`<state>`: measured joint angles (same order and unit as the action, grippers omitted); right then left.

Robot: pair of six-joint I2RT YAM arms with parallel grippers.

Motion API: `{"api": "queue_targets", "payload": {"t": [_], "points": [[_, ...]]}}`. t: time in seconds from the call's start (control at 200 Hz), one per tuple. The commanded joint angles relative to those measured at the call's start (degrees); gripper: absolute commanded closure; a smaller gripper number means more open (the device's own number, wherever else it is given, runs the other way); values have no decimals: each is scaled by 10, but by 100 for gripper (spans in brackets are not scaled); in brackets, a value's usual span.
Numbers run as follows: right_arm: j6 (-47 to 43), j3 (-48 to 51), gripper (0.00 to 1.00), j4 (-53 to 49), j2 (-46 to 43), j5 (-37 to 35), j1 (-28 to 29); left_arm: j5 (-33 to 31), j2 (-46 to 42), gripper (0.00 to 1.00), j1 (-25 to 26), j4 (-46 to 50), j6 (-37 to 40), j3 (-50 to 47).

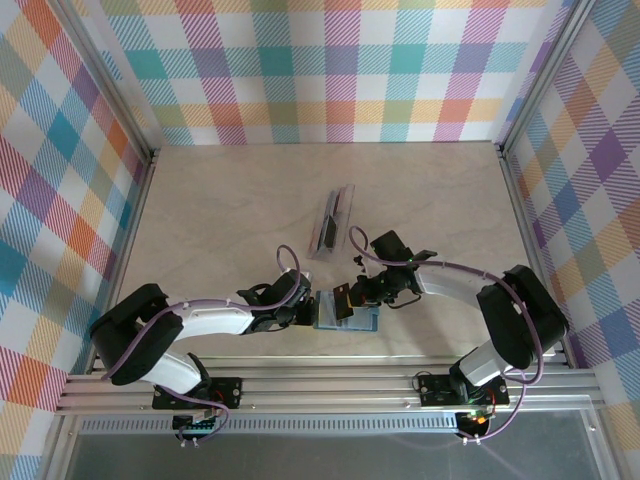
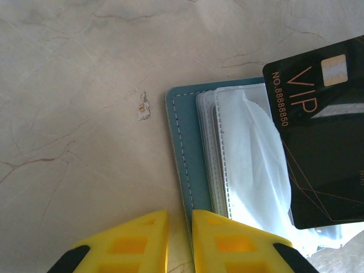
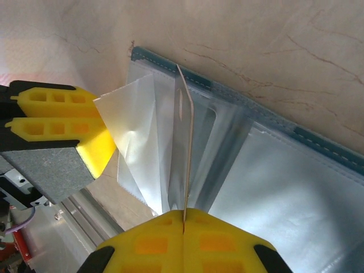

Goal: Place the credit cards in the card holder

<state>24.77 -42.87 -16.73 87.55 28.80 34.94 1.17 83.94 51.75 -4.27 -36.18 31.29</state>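
Note:
The card holder [image 1: 362, 320] lies open and flat near the front of the table, with a teal cover [image 2: 183, 142] and clear sleeves [image 2: 250, 159]. My right gripper [image 3: 183, 219] is shut on a black VIP credit card [image 2: 321, 131]. In the right wrist view the card is edge-on [image 3: 185, 136], standing over the raised sleeves [image 3: 142, 136]. My left gripper [image 2: 180, 239] rests at the holder's left edge, its fingers a narrow gap apart. That edge runs into the gap, and the right-hand finger lies over the holder's left side. From above, the two grippers [image 1: 308, 308] [image 1: 355, 296] are apart, with the card between them.
A clear plastic case [image 1: 335, 222] with dark cards in it lies farther back at the table's middle. Checked walls close in the left, back and right sides. An aluminium rail [image 1: 330, 385] runs along the near edge by the arm bases.

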Motion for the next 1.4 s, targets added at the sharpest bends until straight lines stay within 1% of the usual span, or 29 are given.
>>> {"api": "queue_targets", "payload": {"t": [0.0, 0.42, 0.705, 1.105, 1.21, 1.395], "points": [[-3, 13, 100, 17, 18, 4, 1, -1, 12, 82, 10, -13, 1, -14], [9, 22, 100, 32, 36, 22, 3, -2, 20, 82, 13, -23, -4, -19], [23, 29, 100, 42, 42, 33, 20, -2, 26, 82, 13, -25, -5, -19], [89, 33, 100, 106, 46, 18, 50, -2, 34, 83, 22, -29, -14, -14], [108, 34, 100, 122, 44, -2, 61, -4, 39, 83, 27, -31, -17, -11], [159, 50, 100, 169, 34, -16, 72, -8, 47, 83, 34, -39, -28, -10]]}}
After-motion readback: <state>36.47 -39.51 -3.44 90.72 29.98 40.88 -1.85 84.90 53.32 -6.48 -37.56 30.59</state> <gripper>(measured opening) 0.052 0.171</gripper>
